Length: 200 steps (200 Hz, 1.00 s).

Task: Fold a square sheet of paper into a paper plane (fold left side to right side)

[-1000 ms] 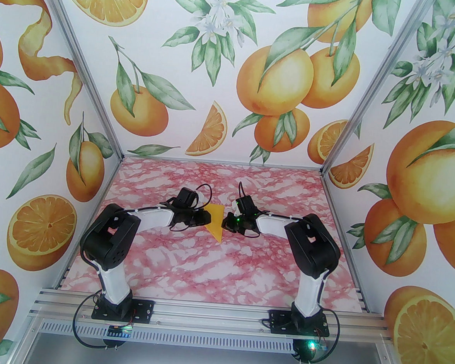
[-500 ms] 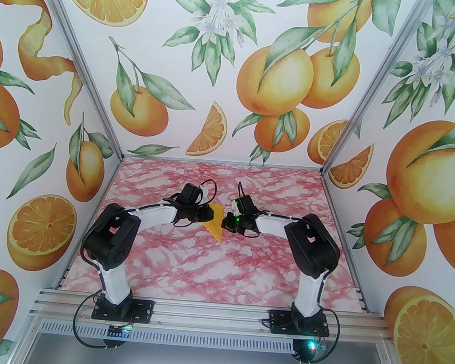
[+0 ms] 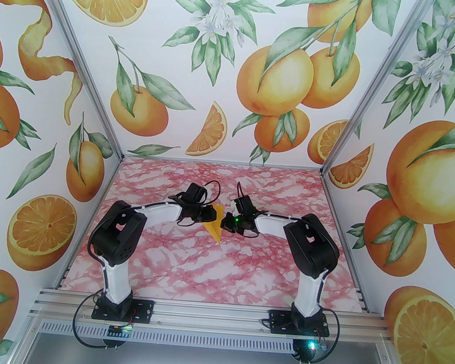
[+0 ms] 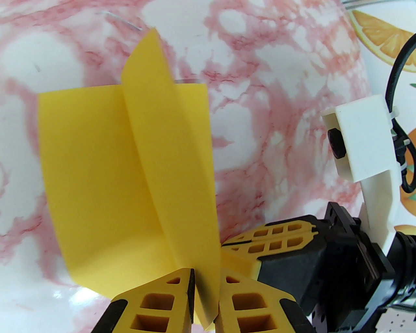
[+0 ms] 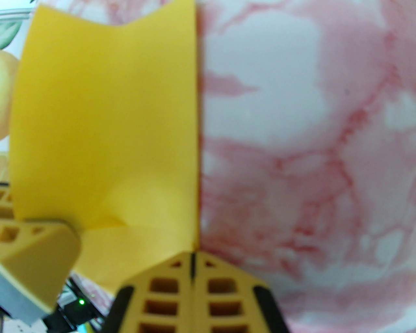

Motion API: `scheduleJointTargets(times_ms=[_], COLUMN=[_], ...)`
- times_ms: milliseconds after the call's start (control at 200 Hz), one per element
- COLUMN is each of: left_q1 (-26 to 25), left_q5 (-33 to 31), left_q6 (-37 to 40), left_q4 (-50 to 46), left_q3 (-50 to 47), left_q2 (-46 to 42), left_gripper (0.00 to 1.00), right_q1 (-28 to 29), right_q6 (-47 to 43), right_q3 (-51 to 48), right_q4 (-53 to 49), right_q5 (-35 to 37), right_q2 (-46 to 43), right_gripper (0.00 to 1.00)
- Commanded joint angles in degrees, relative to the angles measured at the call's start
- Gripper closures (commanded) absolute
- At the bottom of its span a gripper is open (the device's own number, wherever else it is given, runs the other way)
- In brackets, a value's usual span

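The left gripper (image 3: 212,215) and the right gripper (image 3: 224,226) meet tip to tip over the middle of the pink-and-white marbled table (image 3: 221,270). Between them is the thin yellow-orange square sheet of paper (image 3: 217,233), partly folded. In the left wrist view the left gripper (image 4: 203,276) is slightly open around the sheet: a raised fold of the paper (image 4: 97,179) goes down between its two yellow fingers, and the right-hand finger (image 4: 247,299) presses against it. From these fingertips the fold runs straight ahead, and a broad flat panel spreads ahead and to the left of them. Just to the right of the left fingertips, the right gripper (image 4: 227,245) comes in from the side with its jaws together, its tip touching the same part of the sheet. In the right wrist view the right gripper (image 5: 192,257) has its fingers pressed together on the straight edge of the paper (image 5: 104,130), which lies ahead and to the left of its tips, with the table (image 5: 292,130) on the right. A corner of the sheet points down below both grippers; I cannot tell if it touches the table.
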Motion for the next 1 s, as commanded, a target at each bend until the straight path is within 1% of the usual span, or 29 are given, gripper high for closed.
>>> scheduleJointTargets(times_ms=[0, 195, 275, 400, 540, 645, 836, 941, 996], left_q1=[-0.41, -0.83, -0.86, -0.35, 0.96, 1.47, 1.68, 1.78, 1.88], left_q5=[-0.41, -0.66, -1.36, -3.17, -4.51, -4.79, -4.85, -4.94, -4.94], left_q6=[-0.22, -0.58, -0.63, 0.57, 2.03, 2.53, 2.59, 2.55, 2.63], left_q4=[-1.49, -2.08, -2.78, -5.04, -7.68, -8.49, -8.86, -9.09, -9.14], left_q3=[1.80, 3.10, 3.16, 2.90, 2.41, 1.85, 1.80, 1.75, 1.71], left_q2=[1.02, 2.19, 1.88, 0.12, -2.09, -3.50, -4.18, -4.61, -4.74], left_gripper=[0.82, 0.83, 0.81, 0.75, 0.71, 0.71, 0.75, 0.75, 0.78], right_q1=[0.93, 1.03, 1.06, 1.03, 1.04, 1.01, 1.04, 1.07, 1.06], right_q6=[-0.65, -0.48, -0.56, -0.66, -0.58, -0.49, -0.48, -0.57, -0.57], right_q3=[0.42, 0.40, 0.30, 0.24, 0.19, 0.08, -0.02, -0.02, 0.05], right_q4=[-0.83, -0.57, -0.61, -0.75, -0.66, -0.53, -0.48, -0.57, -0.65], right_q5=[0.48, 0.51, 0.46, 0.61, 0.55, 0.61, 0.59, 0.57, 0.61], right_q2=[1.53, 1.51, 1.50, 1.41, 1.64, 1.57, 1.57, 1.58, 1.57], right_gripper=[0.97, 0.97, 0.97, 0.97, 0.98, 0.98, 0.98, 0.98, 0.98])
